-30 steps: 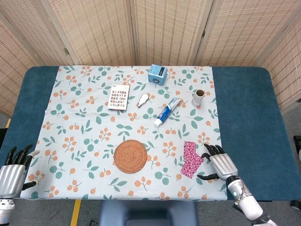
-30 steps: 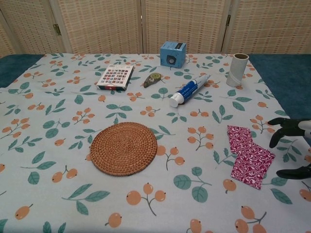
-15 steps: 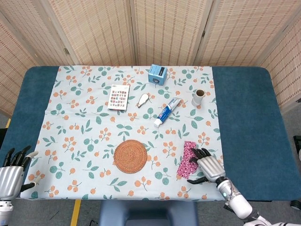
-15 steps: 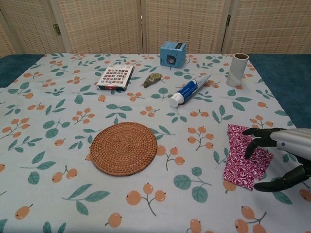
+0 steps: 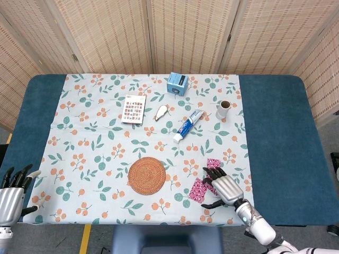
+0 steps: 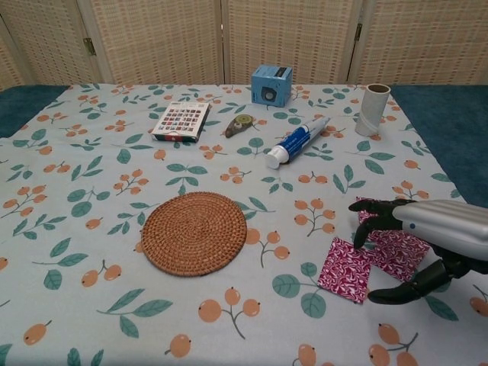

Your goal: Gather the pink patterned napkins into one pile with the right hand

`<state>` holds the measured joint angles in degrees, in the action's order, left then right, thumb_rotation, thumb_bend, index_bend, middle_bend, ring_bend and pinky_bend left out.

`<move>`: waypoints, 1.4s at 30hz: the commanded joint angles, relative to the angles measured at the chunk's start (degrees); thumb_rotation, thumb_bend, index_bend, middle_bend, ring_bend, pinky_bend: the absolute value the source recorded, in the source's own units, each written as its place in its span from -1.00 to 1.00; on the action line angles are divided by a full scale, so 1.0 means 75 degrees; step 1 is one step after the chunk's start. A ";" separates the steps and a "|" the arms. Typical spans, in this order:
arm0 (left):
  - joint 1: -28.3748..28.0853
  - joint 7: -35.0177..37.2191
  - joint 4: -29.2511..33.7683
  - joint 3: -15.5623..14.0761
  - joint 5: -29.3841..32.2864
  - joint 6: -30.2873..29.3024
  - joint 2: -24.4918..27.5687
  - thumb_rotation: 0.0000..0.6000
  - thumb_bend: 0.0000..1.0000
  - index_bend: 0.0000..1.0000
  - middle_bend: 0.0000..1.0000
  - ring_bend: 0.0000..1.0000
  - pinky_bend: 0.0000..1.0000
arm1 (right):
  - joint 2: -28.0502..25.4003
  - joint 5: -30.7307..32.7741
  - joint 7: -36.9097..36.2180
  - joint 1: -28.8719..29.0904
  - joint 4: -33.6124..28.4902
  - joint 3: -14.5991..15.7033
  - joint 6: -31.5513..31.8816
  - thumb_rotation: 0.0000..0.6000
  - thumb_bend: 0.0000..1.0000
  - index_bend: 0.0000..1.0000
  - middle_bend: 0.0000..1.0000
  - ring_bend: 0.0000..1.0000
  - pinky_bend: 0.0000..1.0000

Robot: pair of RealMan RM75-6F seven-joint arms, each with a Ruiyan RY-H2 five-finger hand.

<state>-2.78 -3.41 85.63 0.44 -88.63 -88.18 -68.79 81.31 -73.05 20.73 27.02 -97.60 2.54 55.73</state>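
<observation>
The pink napkins (image 6: 364, 259) lie on the flowered tablecloth (image 6: 91, 198) to the right of the round woven mat (image 6: 194, 232), near the front edge of the table (image 5: 275, 132). In the chest view one square lies free on the cloth, with a second sheet just beside it to the right, mostly hidden beneath the right robot hand (image 6: 427, 236). How many napkins lie under that hand cannot be told. In the head view the napkins (image 5: 204, 182) show only as a small patch at the near left of the hand and a scrap peeking out beyond its fingers.

The right robot hand (image 5: 222, 185) rests on the napkins with fingers spread and thumb held apart; it grips nothing. The chest view cuts its wrist off at the frame's right edge, while the head view shows the forearm running down to the bottom edge.

The left robot hand (image 5: 13, 193) appears only in the head view, far left of the mat, off the table's front corner, fingers apart and empty, partly cut by the frame.

Beyond the mat, toward the screen, lie a toothpaste tube (image 6: 296, 142), a small booklet (image 6: 181, 121), a blue box (image 6: 271, 85), a cardboard roll (image 6: 371, 109) and a small tape dispenser (image 6: 239, 124), whose shape is hard to make out from the head view.
</observation>
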 commanded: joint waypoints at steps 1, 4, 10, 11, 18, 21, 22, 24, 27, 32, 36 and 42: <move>-0.0013 -0.0017 0.0011 0.0000 -0.0008 0.0020 -0.0004 1.00 -0.59 -0.49 -0.75 -0.61 -1.00 | -0.0111 -0.0041 -0.0027 -0.0072 -0.0045 0.0069 0.0070 -0.08 -0.76 -0.45 -0.91 -1.00 -1.00; -0.0026 -0.0050 0.0028 -0.0010 -0.0038 0.0033 -0.0020 1.00 -0.59 -0.49 -0.75 -0.61 -1.00 | -0.0197 -0.0008 -0.0051 -0.0136 -0.0033 0.0137 0.0087 -0.08 -0.76 -0.45 -0.90 -1.00 -1.00; -0.0021 -0.0116 0.0080 -0.0019 -0.0050 0.0034 -0.0008 1.00 -0.59 -0.49 -0.75 -0.61 -1.00 | -0.0278 0.0089 -0.0174 -0.0219 0.0101 0.0156 0.0097 -0.07 -0.76 -0.45 -0.90 -1.00 -1.00; -0.0018 -0.0127 0.0093 -0.0022 -0.0062 0.0024 -0.0003 1.00 -0.59 -0.49 -0.75 -0.61 -1.00 | -0.0275 0.0089 -0.0188 -0.0218 0.0127 0.0150 0.0089 -0.07 -0.76 -0.45 -0.90 -1.00 -1.00; 0.0011 -0.0171 0.0151 -0.0036 -0.0079 -0.0012 0.0016 1.00 -0.59 -0.49 -0.75 -0.61 -1.00 | -0.0362 0.0067 -0.0248 -0.0267 0.0167 0.0224 0.0041 -0.06 -0.76 -0.45 -0.90 -1.00 -1.00; 0.0002 -0.0197 0.0169 -0.0041 -0.0104 -0.0008 0.0015 1.00 -0.59 -0.49 -0.75 -0.61 -1.00 | -0.0474 0.0038 -0.0263 -0.0346 0.0108 0.0307 0.0090 -0.06 -0.76 -0.45 -0.90 -1.00 -1.00; -0.0006 -0.0208 0.0176 -0.0042 -0.0115 -0.0001 0.0013 1.00 -0.59 -0.49 -0.75 -0.61 -1.00 | -0.0512 0.0030 -0.0262 -0.0372 0.0085 0.0336 0.0103 -0.06 -0.76 -0.45 -0.90 -1.00 -1.00; -0.0025 -0.0236 0.0199 -0.0045 -0.0153 0.0007 0.0007 1.00 -0.59 -0.49 -0.75 -0.61 -1.00 | -0.0613 0.0004 -0.0233 -0.0445 0.0023 0.0410 0.0167 -0.06 -0.76 -0.45 -0.90 -1.00 -1.00; -0.0032 -0.0255 0.0223 -0.0045 -0.0193 -0.0014 -0.0002 1.00 -0.59 -0.49 -0.75 -0.61 -1.00 | -0.0789 -0.0136 -0.0215 -0.0572 -0.0101 0.0513 0.0345 -0.06 -0.76 -0.45 -0.90 -1.00 -1.00; -0.0024 -0.0295 0.0258 -0.0042 -0.0179 -0.0019 0.0000 1.00 -0.59 -0.49 -0.75 -0.61 -1.00 | -0.0881 -0.0448 -0.0462 -0.0666 -0.0139 0.0491 0.0550 -0.05 -0.76 -0.45 -0.90 -1.00 -1.00; -0.0023 -0.0325 0.0276 -0.0052 -0.0178 -0.0003 0.0005 1.00 -0.59 -0.49 -0.75 -0.61 -1.00 | -0.0706 -0.0432 -0.0594 -0.0547 0.0050 0.0327 0.0365 -0.06 -0.76 -0.45 -0.90 -1.00 -1.00; -0.0005 -0.0315 0.0280 -0.0050 -0.0141 -0.0001 0.0025 1.00 -0.59 -0.49 -0.75 -0.61 -1.00 | -0.0465 -0.0261 -0.0651 -0.0365 0.0323 0.0166 0.0012 -0.06 -0.76 -0.45 -0.90 -1.00 -1.00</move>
<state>-2.82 -5.78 87.73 0.07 -89.69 -88.20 -68.60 77.52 -75.32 15.89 24.00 -95.42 4.01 56.21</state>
